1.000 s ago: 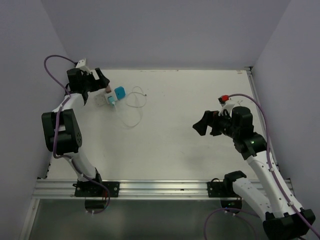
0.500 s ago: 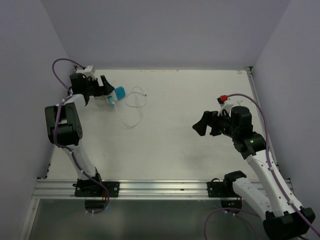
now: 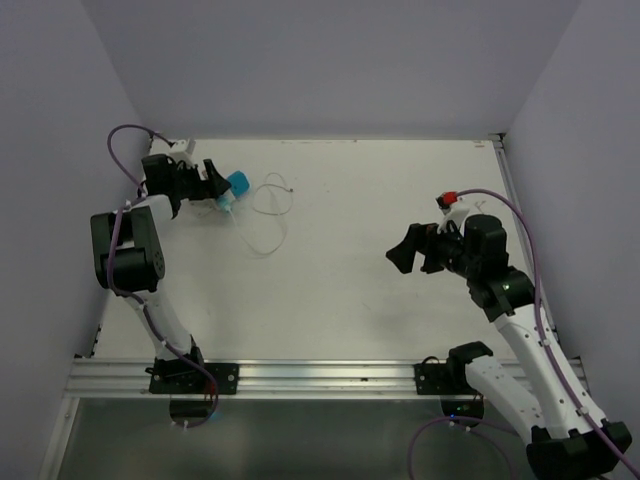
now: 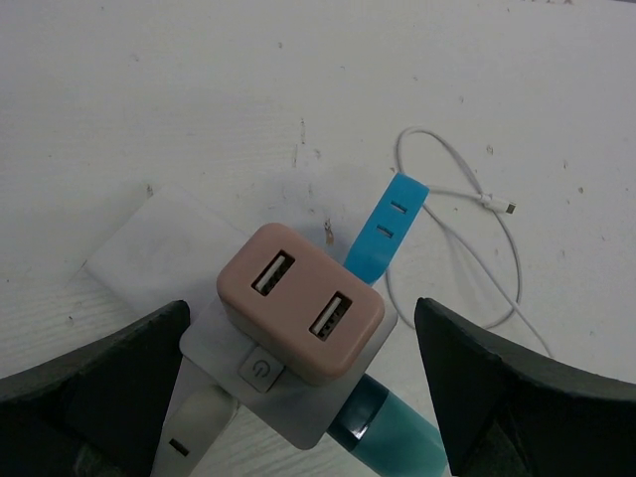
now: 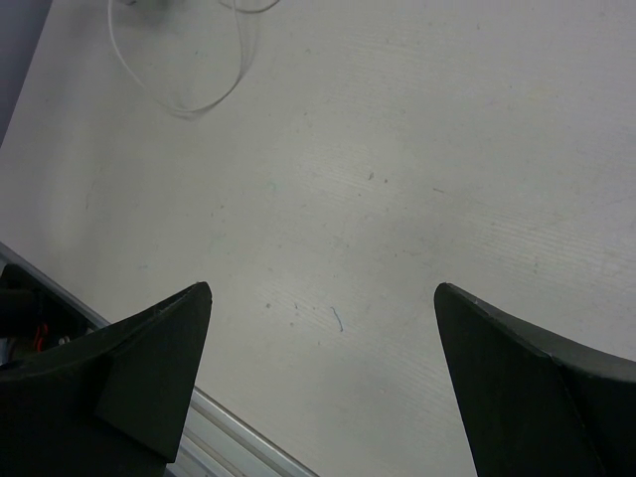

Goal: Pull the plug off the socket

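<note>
Left wrist view looks down on the socket, a white block lying at the far left part of the tabletop. A pink USB plug sits on its upper face, and a blue plug sticks out from its far side. The left gripper is spread wide, one finger on each side of the socket (I cannot tell if they touch it). A thin white cable curls just beside. The right gripper, also spread apart, hangs over the tabletop, well apart from the socket.
</note>
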Robot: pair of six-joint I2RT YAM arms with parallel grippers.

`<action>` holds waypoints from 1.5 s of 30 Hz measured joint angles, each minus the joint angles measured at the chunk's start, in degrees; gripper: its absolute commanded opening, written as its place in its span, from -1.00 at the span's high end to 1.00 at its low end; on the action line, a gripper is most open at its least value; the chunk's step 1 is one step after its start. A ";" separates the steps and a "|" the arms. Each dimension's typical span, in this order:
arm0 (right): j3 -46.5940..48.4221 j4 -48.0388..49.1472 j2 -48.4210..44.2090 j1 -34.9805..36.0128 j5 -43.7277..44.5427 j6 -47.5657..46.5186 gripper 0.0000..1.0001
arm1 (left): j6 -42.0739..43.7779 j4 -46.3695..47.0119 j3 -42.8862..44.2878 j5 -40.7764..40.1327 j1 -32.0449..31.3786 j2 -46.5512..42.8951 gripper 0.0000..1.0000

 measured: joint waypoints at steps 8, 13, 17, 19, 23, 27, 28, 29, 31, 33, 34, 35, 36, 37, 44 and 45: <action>0.00 -0.17 -1.68 0.00 0.07 -0.02 -0.97 | -0.52 -0.35 -3.04 -2.73 -2.60 -2.97 -0.82; 0.00 -0.24 -3.45 0.00 0.48 -0.17 -0.98 | -2.73 -2.43 -4.35 -6.25 -5.66 -5.07 -0.78; 0.00 -0.26 -3.96 0.09 1.03 -0.20 -0.98 | -3.65 -5.46 -4.76 -11.39 -8.83 -7.15 -0.78; 0.00 -0.31 -4.22 0.24 1.46 -0.24 -0.98 | -4.42 -6.95 -5.01 -13.77 -10.78 -8.17 -0.74; 0.00 -0.44 -4.92 0.59 1.77 -0.37 -0.98 | -7.32 -9.16 -6.95 -16.28 -14.25 -10.78 -0.72; 0.00 -0.68 -5.42 0.96 2.12 -0.39 -0.98 | -10.62 -10.54 -9.35 -18.78 -16.44 -13.77 -0.77; 0.00 -0.68 -5.44 1.09 2.34 -0.39 -0.98 | -11.41 -10.86 -9.64 -19.63 -16.83 -14.40 -0.77; 0.00 -0.68 -5.53 1.14 2.58 -0.39 -0.98 | -12.15 -11.28 -9.77 -20.41 -17.14 -14.97 -0.77; -0.04 -0.72 -5.64 1.25 2.86 -0.39 -0.97 | -13.49 -11.54 -9.81 -21.75 -17.49 -15.69 -0.77; -0.07 -0.72 -5.68 1.31 2.95 -0.39 -0.98 | -14.64 -11.54 -9.81 -22.69 -17.53 -15.93 -0.77; -0.07 -0.72 -5.70 1.42 2.97 -0.42 -0.98 | -15.15 -11.56 -9.81 -23.12 -17.53 -15.93 -0.77; -0.07 -0.72 -5.70 1.46 2.97 -0.39 -0.98 | -15.61 -11.65 -9.81 -23.45 -17.53 -15.93 -0.76; -0.07 -0.74 -5.68 1.51 2.97 -0.39 -0.97 | -16.15 -11.69 -9.81 -23.76 -17.53 -15.93 -0.75; -0.07 -0.79 -5.68 1.51 2.97 -0.39 -0.98 | -16.52 -11.65 -9.81 -24.02 -17.53 -15.93 -0.75; -0.07 -1.09 -5.64 1.51 2.99 -0.42 -0.97 | -18.86 -11.58 -9.81 -24.92 -17.68 -15.91 -0.72; -0.07 -1.09 -5.64 1.51 2.99 -0.42 -0.98 | -19.10 -11.56 -9.81 -25.07 -17.81 -15.87 -0.71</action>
